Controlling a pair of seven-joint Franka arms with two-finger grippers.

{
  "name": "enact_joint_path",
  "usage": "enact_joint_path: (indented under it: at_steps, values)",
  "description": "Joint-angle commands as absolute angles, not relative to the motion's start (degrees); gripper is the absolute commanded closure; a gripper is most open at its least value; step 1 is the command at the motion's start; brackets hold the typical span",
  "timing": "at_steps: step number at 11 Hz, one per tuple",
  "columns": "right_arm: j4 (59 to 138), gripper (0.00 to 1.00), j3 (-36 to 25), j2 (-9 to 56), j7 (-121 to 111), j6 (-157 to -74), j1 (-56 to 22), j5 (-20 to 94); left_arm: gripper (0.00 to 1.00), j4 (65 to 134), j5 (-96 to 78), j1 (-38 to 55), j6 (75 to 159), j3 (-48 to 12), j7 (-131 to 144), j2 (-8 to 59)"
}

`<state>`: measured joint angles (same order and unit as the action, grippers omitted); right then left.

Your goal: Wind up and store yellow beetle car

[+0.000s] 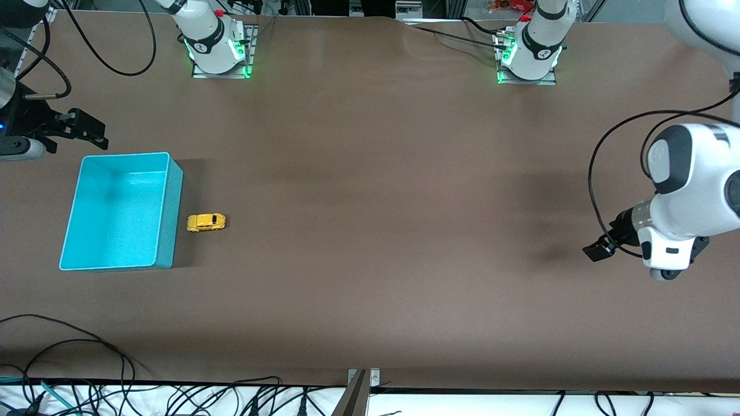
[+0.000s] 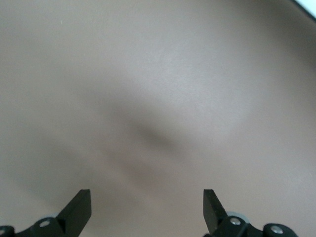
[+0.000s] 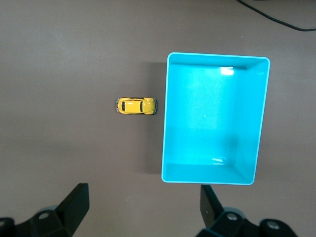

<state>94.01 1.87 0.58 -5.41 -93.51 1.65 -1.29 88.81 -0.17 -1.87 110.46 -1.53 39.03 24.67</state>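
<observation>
Front view: deep turquoise plastic bin (image 1: 118, 212) lies nearest the camera, empty; tiny rounded yellow beetle car (image 1: 206, 222) sits just beside it on the brown table (image 1: 381, 231), toward the left arm's end. Nothing grasped yet; next move calls for a descent onto the bin.

Left wrist view: left gripper (image 2: 147, 207), fingers spread, over bare table, moving.

Right wrist view: right gripper (image 3: 144, 205) open, empty, high above bin and car; here too is the bin's bare floor fully seen.

The car (image 1: 206, 222) sits just beside the bin (image 1: 169, 214) wall — the gap there looks narrow, though how narrow is hard to judge. Above it and toward the left arm's end, the surface (image 1: 404, 231) lies bare — nothing bars an end effector's way.
</observation>
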Motion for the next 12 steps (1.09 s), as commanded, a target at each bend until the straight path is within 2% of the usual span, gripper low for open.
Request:
enact_joint_path:
  at_steps: [1, 4, 6, 7, 12]
  values:
    - [92.7, 0.0, 2.2, 1.2, -5.7, -92.2, 1.6, -1.6, 0.0, 89.4, 0.1, -1.9, 106.3, -2.9, 33.5, 18.5]
    - [92.7, 0.0, 2.5, 2.5, -5.1, -92.2, 0.8, -1.5, 0.0, 89.2, 0.1, -2.2, 104.2, -3.9, 26.1, 14.7]
    - [93.9, 0.0, 2.6, 2.8, -5.7, -92.2, 0.2, -1.5, 0.0, 85.7, -1.0, -2.3, 99.0, -3.9, 22.5, 14.1]
    - [93.5, 0.0, 2.5, 4.9, -5.7, -92.3, -2.1, -1.4, 0.0, 83.2, -2.8, -2.5, 96.4, -3.4, 21.9, 14.1]
    - [89.0, 0.0, 2.5, 14.4, -5.7, -96.2, -5.2, -1.2, 0.0, 82.1, -2.5, -3.0, 93.9, -3.3, 16.0, 14.0]
